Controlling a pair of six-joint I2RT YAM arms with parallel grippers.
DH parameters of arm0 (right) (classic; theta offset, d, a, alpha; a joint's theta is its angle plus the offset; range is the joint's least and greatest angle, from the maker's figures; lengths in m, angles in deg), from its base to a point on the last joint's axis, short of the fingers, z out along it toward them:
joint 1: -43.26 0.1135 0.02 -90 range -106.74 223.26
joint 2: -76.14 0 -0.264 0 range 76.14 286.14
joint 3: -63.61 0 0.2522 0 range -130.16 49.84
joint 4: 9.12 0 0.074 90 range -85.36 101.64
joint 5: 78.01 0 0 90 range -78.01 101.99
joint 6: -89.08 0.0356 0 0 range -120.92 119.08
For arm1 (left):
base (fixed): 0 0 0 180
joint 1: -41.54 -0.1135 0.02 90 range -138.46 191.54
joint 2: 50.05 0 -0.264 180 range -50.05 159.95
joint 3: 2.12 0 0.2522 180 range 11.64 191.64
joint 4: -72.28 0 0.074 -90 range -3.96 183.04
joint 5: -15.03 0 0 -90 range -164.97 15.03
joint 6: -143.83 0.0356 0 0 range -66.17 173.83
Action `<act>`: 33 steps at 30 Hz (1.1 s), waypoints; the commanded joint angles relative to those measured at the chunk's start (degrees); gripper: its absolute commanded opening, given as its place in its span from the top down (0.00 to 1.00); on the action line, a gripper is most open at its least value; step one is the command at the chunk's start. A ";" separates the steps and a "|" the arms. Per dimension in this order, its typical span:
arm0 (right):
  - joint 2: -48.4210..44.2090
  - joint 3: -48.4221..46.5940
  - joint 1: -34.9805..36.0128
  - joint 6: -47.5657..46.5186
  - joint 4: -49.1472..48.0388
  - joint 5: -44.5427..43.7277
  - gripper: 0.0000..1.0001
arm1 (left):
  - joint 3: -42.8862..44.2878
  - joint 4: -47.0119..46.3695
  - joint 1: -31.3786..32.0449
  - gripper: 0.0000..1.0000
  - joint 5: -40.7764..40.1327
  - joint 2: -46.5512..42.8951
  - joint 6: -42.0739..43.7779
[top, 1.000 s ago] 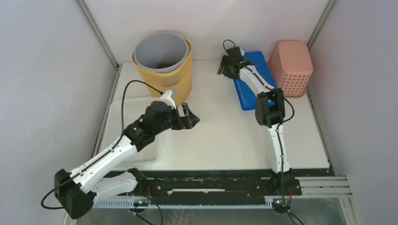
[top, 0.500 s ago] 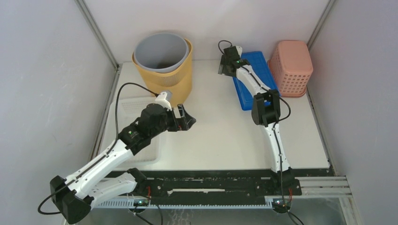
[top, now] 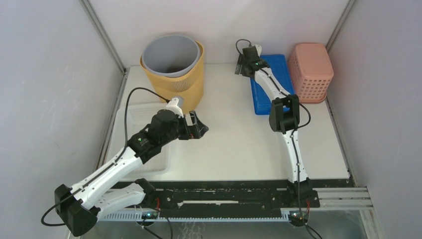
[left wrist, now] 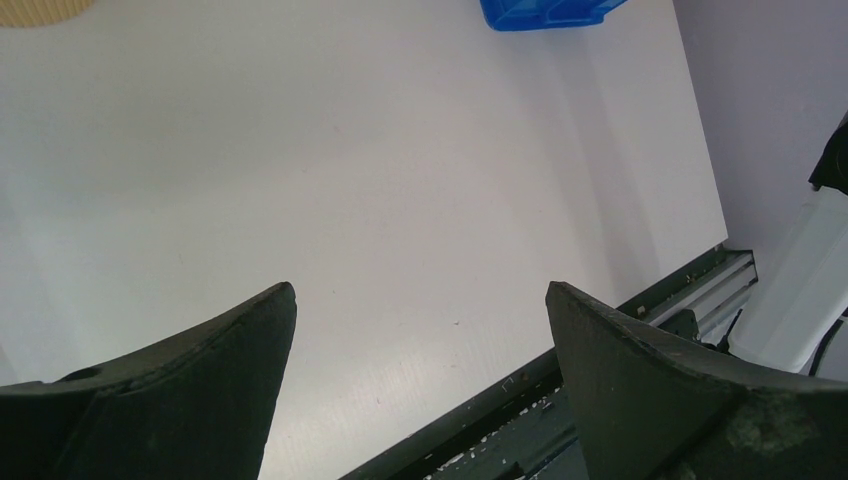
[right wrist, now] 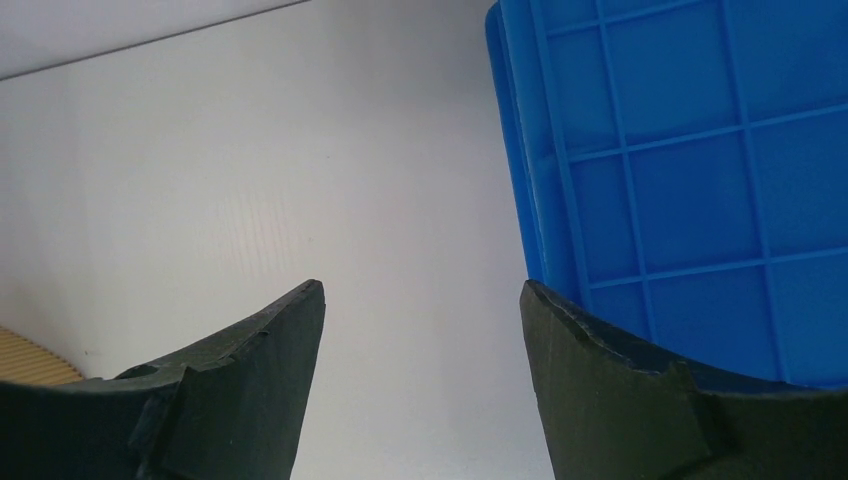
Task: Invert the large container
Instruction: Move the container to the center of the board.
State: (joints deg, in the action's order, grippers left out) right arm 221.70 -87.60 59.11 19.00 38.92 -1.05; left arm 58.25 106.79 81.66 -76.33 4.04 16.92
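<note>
The large container (top: 174, 69) is a tall yellow ribbed bucket with a grey liner. It stands upright with its mouth up at the back left of the table. A sliver of it shows in the left wrist view (left wrist: 40, 10) and in the right wrist view (right wrist: 30, 362). My left gripper (top: 198, 127) hovers open in front of the container, a little to its right, with nothing between its fingers (left wrist: 420, 295). Open and empty too, my right gripper (top: 243, 64) is at the back, to the right of the container (right wrist: 421, 288).
A blue crate (top: 268, 84) lies bottom up just right of the right gripper (right wrist: 680, 150). A pink basket (top: 308, 69) stands upside down in the back right corner. A white tray (top: 137, 117) lies under the left arm. Grey walls close in three sides.
The right gripper has moved slightly back and right along the blue crate's end, its jaws a little wider. The left gripper has barely moved.
</note>
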 commanded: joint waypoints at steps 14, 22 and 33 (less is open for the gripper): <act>-25.24 19.02 2.55 2.61 -6.81 14.47 0.19 | 8.78 7.90 0.00 0.00 -7.76 -5.71 5.30; -43.93 46.48 5.62 6.62 -11.44 20.22 0.19 | 9.20 20.34 -0.84 0.00 -16.80 -12.17 4.25; -63.64 75.16 12.95 10.17 -15.99 22.84 0.20 | 2.78 20.52 -2.15 0.00 -27.86 -6.25 1.52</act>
State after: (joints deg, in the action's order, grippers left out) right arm 165.33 -16.42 69.19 26.92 26.38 20.40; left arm 62.12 128.26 80.10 -99.26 -7.07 19.33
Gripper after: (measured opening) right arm 0.803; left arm 0.998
